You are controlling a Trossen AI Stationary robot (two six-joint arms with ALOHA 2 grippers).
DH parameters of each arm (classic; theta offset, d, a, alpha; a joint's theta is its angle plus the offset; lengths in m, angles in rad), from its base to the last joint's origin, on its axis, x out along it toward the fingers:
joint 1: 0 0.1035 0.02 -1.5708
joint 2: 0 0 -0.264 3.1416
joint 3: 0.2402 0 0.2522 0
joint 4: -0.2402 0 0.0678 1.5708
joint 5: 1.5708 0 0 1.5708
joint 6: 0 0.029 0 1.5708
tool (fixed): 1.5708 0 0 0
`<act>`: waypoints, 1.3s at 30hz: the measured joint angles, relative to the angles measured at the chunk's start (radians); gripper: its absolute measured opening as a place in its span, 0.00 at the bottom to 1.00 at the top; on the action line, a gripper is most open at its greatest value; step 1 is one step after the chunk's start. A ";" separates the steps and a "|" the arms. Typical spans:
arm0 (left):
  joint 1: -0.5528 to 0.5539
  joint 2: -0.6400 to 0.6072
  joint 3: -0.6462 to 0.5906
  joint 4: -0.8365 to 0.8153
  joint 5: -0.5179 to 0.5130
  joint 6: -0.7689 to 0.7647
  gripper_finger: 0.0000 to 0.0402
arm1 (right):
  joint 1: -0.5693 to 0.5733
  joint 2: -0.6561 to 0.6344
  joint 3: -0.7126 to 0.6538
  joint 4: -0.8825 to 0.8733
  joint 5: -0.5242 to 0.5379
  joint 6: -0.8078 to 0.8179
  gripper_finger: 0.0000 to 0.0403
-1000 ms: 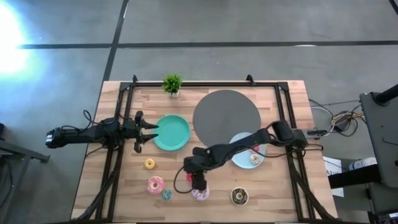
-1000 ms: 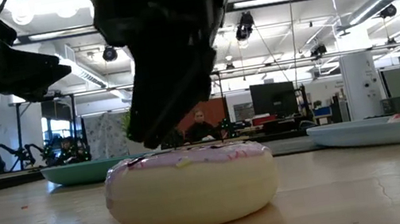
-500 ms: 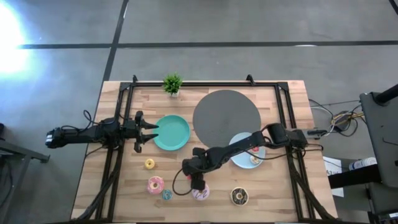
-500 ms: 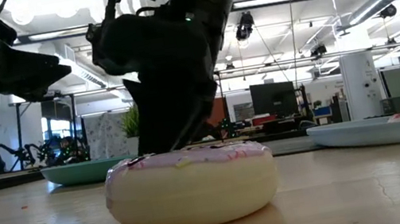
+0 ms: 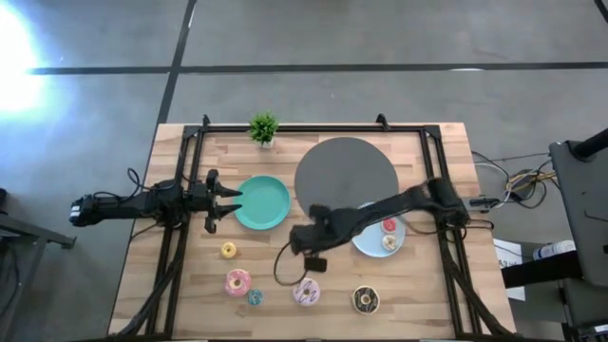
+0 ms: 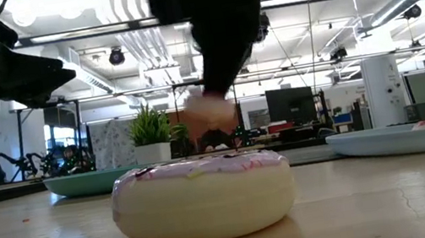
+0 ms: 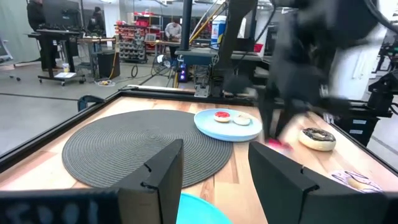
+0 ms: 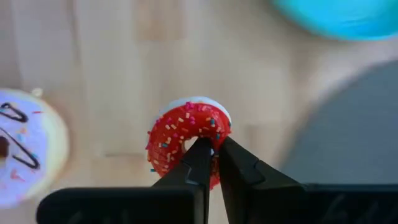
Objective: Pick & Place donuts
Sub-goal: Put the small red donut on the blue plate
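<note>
My right gripper [image 5: 314, 262] is shut on a red sprinkled mini donut [image 8: 186, 142] and hangs above the table, just beyond the pink-white sprinkled donut [image 5: 306, 293]. In the low view the red donut [image 6: 210, 112] shows as a blur under the dark fingers, clear of the wood. Flat on the table lie a yellow mini donut [image 5: 228, 250], a pink donut [image 5: 237, 281], a teal mini donut [image 5: 255, 297] and a chocolate donut [image 5: 366, 300]. My left gripper [image 5: 226, 199] waits open beside the green plate [image 5: 262, 202]. My right gripper has the red mini donut by one side of its ring [image 8: 214, 134], next to the hole. Its fingertips [image 8: 200, 155] are closed together there and point down from above. The donut is lifted clear of the table and sits roughly level under the fingers.
A light-blue plate [image 5: 366, 242] with two mini donuts [image 5: 389, 235] lies right of the gripper. A grey round mat [image 5: 345, 178] lies toward the far edge, and a small potted plant [image 5: 263, 126] stands at that edge. Black frame rails [image 5: 180, 190] run along both sides.
My right gripper has risen from the table beside the pink-white donut and moved toward the far edge and a little right. It carries the red mini donut, which is now lifted clear. The pink-white donut stays in place.
</note>
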 joint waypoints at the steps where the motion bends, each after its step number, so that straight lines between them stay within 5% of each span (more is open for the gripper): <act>1: 0.000 0.000 0.000 0.000 0.000 0.000 0.39 | -0.011 -0.030 -0.026 -0.018 0.017 0.006 0.03; 11: 0.000 0.000 0.000 0.000 0.000 0.000 0.39 | -0.152 -0.444 -0.583 -0.032 -0.017 0.359 0.03; 18: 0.000 0.000 0.000 0.000 0.000 0.000 0.39 | -0.163 -0.608 -0.793 0.032 -0.058 0.551 0.03; 26: 0.000 0.000 0.000 0.000 0.000 0.000 0.39 | -0.175 -0.577 -0.892 0.068 -0.084 0.634 0.06; 39: 0.000 0.000 0.000 0.000 0.000 0.000 0.39 | -0.145 -0.586 -0.838 -0.007 -0.005 0.530 0.43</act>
